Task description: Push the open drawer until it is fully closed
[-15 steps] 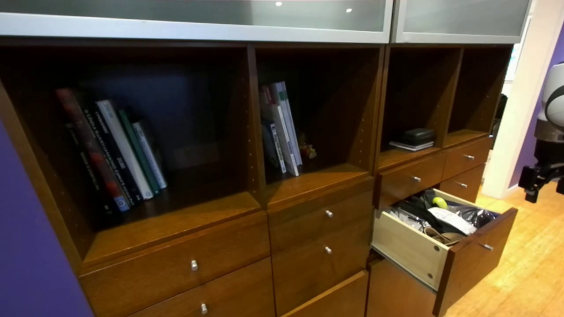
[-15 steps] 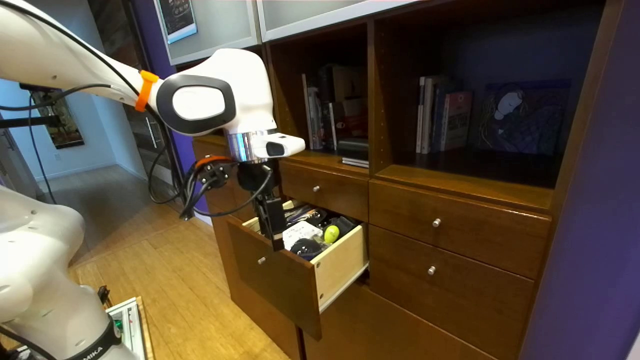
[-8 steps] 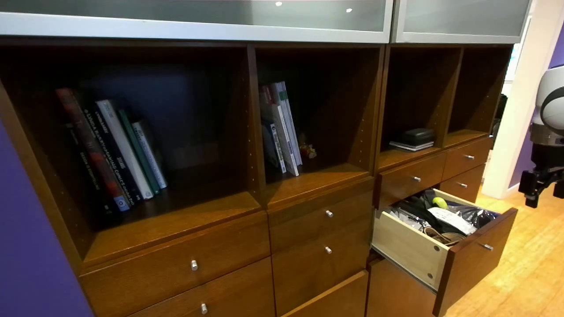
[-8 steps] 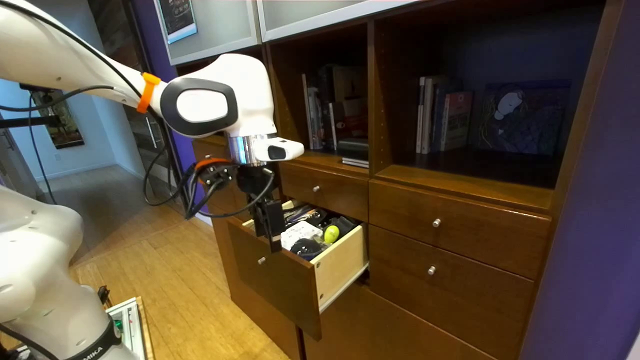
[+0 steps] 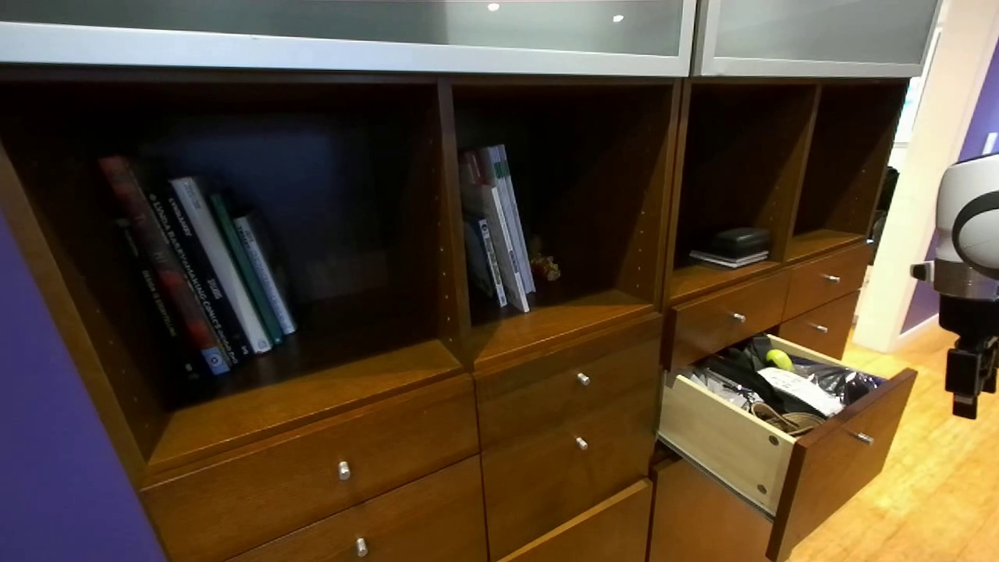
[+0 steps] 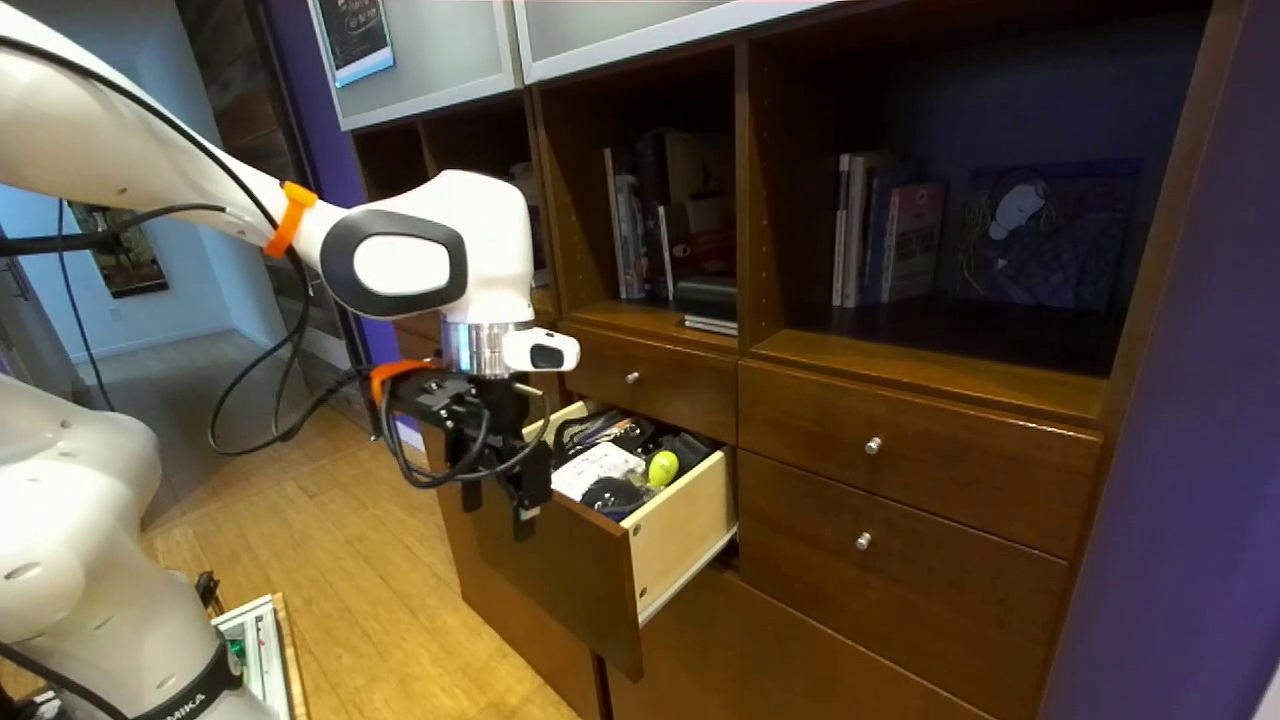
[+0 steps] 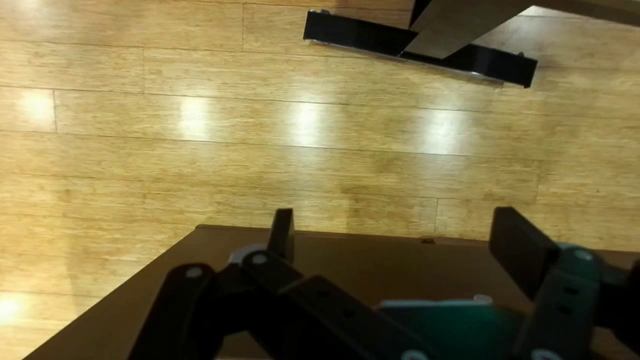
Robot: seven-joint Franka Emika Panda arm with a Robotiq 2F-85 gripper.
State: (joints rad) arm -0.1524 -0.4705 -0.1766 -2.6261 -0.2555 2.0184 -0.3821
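The open drawer [image 5: 847,464] juts out of the cabinet, with a brown front, pale sides and dark clutter inside; it also shows in an exterior view [image 6: 575,575]. Its silver knob [image 5: 862,438] shows in an exterior view; elsewhere the gripper seems to hide it. My gripper [image 6: 498,512] hangs fingers down, overlapping the drawer front's upper edge in that view. In an exterior view the gripper [image 5: 969,402] is apart from the front, on its outer side. In the wrist view the gripper's fingers [image 7: 392,216] are wide apart with nothing between them, above a brown wooden surface.
Closed drawers lie above [image 6: 650,385] and beside [image 6: 900,530] the open one. A yellow-green ball [image 6: 662,468] and a white item [image 6: 598,470] lie inside it. A black stand foot [image 7: 360,35] is on the wooden floor. Cables loop beside the wrist.
The arm has come down and the gripper has turned about its upright axis. It has shifted outward, from over the drawer's edge to the room side of the front. The drawer has not moved.
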